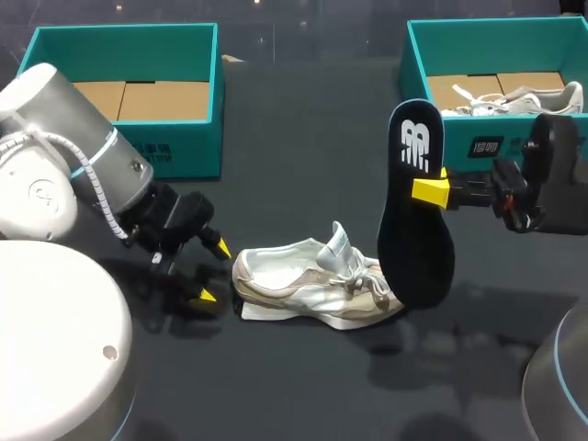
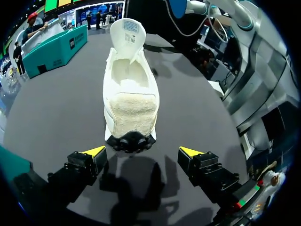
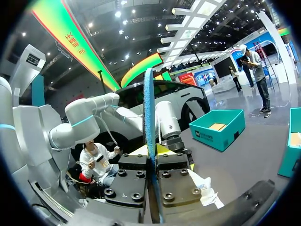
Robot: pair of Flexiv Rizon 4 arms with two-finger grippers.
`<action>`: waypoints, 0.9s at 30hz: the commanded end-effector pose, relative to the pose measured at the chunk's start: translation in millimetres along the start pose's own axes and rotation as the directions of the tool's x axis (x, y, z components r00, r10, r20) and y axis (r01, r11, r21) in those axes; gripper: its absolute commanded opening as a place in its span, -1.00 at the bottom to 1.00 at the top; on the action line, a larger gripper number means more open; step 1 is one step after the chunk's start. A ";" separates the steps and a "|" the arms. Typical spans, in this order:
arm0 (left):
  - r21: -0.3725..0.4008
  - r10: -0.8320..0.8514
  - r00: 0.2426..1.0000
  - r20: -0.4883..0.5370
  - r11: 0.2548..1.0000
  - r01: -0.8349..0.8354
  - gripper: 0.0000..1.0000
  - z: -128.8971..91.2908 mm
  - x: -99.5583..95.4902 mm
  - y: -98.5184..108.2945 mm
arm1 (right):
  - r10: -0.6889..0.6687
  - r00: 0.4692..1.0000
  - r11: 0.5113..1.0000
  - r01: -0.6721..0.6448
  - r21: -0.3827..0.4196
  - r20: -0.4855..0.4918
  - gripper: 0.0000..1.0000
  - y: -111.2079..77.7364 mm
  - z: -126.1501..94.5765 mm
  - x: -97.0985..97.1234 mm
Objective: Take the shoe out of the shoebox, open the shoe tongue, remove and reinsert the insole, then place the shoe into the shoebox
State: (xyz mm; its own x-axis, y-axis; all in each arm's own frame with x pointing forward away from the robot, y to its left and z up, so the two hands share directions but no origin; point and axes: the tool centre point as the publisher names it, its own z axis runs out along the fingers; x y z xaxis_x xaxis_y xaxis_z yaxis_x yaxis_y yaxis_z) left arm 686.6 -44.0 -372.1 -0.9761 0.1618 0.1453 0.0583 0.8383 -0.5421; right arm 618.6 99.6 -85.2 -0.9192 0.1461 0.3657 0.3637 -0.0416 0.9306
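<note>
While my right jaws grip the dark insole [image 1: 415, 248] upright near the shoe [image 1: 312, 283] on the desk [image 1: 303, 129], my left jaws stand open behind its heel.

- The middle of the table [image 1: 303, 138] is blocked by the shoe [image 1: 312, 285], with the upright insole [image 1: 415, 211] held at its toe.
- The far corners are taken by the left shoebox [image 1: 175, 152] and the right shoebox [image 1: 464, 138]; a passage is left between them.

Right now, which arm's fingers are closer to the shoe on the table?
Left. The left fingers sit open right behind the shoe; the right fingers hold the insole up past its toe.
</note>
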 end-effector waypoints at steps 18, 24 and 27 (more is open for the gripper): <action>-0.461 0.020 1.000 0.021 0.887 -0.008 1.00 -35.5 4.8 -31.6 | 0.000 1.000 1.000 0.000 0.000 0.003 -1.00 -1.0 0.7 1.3; -0.525 0.071 0.994 0.084 0.851 -0.017 1.00 -43.6 0.7 -40.3 | 0.000 1.000 1.000 0.000 0.000 0.003 -1.00 -1.0 0.7 1.3; -0.512 0.069 0.990 0.120 0.859 0.002 1.00 -45.1 0.7 -43.0 | 0.000 1.000 1.000 0.000 0.000 0.003 -1.00 -1.0 0.7 1.3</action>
State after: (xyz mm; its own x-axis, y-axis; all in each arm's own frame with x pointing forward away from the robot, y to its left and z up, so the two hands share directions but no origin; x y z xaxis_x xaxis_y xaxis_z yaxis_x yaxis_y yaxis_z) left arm 700.3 -56.9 -316.6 -0.9858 0.1656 0.0273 0.1628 0.9831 -0.0837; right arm 618.1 99.6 -85.0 -0.9191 0.1469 0.3657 0.3637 -0.0414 0.9306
